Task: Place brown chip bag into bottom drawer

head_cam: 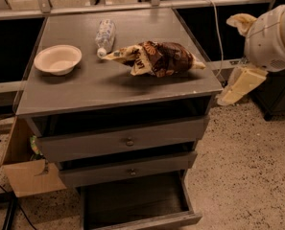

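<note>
Pincer hung beside the worktop's edge, over floor; it was open. Chip bag lay to its left; bottom drawer stood open lower left.

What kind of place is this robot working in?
Probably a robotics lab or test area, not a home: a grey drawer cabinet stands on speckled floor, with a loose cable behind it and a cardboard box beside it. The gripper hangs at the picture's right, beside the cabinet.
</note>
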Controlling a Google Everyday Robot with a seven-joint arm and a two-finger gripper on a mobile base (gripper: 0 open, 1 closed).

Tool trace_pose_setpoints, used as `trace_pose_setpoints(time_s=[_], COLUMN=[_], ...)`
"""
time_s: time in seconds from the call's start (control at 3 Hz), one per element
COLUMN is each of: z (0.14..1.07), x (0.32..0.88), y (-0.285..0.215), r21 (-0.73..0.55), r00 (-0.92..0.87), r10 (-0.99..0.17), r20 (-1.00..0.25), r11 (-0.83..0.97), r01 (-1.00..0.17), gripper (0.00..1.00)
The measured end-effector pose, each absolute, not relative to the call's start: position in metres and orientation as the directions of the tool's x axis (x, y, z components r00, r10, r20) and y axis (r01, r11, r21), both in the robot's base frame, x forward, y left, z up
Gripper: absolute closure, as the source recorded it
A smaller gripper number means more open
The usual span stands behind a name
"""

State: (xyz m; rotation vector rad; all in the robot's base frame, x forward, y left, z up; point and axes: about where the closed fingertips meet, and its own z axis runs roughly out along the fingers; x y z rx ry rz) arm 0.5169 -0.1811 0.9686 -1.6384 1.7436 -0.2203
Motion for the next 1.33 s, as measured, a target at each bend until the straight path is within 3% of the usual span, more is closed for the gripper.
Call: trace_pose_setpoints(time_s=[1.33], z=[0.958], x=[0.576], y=[-0.149], r21=[-0.655], r00=[0.218], r10=[-0.894], r20=[-0.392], r11=[0.104], r01=[-0.749], gripper=[0.0])
